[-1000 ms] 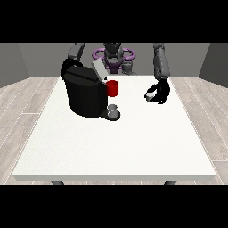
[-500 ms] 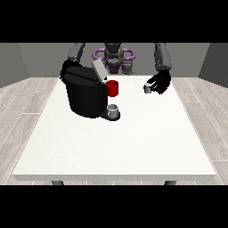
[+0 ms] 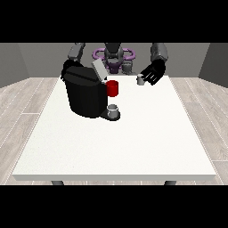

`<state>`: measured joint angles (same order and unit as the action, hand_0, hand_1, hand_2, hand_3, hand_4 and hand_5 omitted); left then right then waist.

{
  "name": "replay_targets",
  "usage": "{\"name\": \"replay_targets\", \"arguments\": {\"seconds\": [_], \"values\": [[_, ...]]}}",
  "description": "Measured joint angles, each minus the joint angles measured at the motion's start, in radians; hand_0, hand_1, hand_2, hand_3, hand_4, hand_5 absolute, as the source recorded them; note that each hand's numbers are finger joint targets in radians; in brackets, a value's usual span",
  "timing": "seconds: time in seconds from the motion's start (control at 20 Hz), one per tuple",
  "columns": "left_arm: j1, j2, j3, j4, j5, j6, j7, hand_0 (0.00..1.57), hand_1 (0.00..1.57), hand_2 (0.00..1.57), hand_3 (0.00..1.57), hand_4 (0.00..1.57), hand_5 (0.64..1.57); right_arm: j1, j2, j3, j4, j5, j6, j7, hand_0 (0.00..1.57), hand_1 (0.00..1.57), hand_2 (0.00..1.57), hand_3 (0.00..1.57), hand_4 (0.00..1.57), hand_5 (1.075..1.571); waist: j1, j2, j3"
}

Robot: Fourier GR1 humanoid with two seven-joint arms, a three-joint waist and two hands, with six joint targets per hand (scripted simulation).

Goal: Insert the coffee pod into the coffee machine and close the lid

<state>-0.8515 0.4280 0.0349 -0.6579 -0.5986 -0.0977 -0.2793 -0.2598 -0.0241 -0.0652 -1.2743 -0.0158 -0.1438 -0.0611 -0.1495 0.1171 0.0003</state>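
Upper right of centre, the hand (image 3: 152, 75) pinches the pod (image 3: 140, 80) in curled fingers, raised above the table (image 3: 133, 142), presumably for carrying toward the open-lidded machine (image 3: 84, 93) at left.

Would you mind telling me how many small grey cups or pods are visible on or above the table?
2: a coffee pod held by the hand at the view's right, and a grey cup under the coffee machine's spout. Others may be hidden.

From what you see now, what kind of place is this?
Probably a plain indoor room set up for tabletop work: a large white table, a wood-plank floor, grey walls, and a black coffee machine.
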Motion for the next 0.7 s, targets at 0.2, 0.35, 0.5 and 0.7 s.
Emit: {"name": "replay_targets", "arguments": {"seconds": [0.2,0.35,0.5,0.7], "values": [[-0.043,-0.010,0.009,-0.014,-0.002,-0.016,0.039,1.25,1.25,1.33,1.28,0.54,1.571,-0.006,-0.008,0.002,0.011,-0.005,0.021,-0.019,0.00,0.00,0.00,0.00,0.50,1.571,-0.016,0.004,0.0000],[-0.084,-0.009,0.019,-0.022,-0.005,-0.024,0.075,1.07,1.07,1.22,1.23,0.52,1.571,-0.010,-0.007,0.002,0.013,-0.017,0.035,-0.022,0.00,0.00,0.00,0.00,0.48,1.571,-0.033,0.006,-0.0002],[-0.121,0.011,0.041,-0.019,-0.002,-0.028,0.085,1.27,1.27,1.31,1.24,0.51,1.571,-0.024,-0.001,0.015,-0.008,-0.018,0.030,-0.011,0.00,0.00,0.00,0.00,0.49,1.571,-0.052,0.020,-0.0001],[-0.193,0.022,0.073,-0.006,0.010,-0.036,0.135,1.26,1.26,1.29,1.22,0.47,1.571,-0.041,0.010,0.039,-0.031,-0.012,0.031,-0.011,0.00,0.00,0.00,0.00,0.53,1.571,-0.090,0.042,-0.0002]]}}
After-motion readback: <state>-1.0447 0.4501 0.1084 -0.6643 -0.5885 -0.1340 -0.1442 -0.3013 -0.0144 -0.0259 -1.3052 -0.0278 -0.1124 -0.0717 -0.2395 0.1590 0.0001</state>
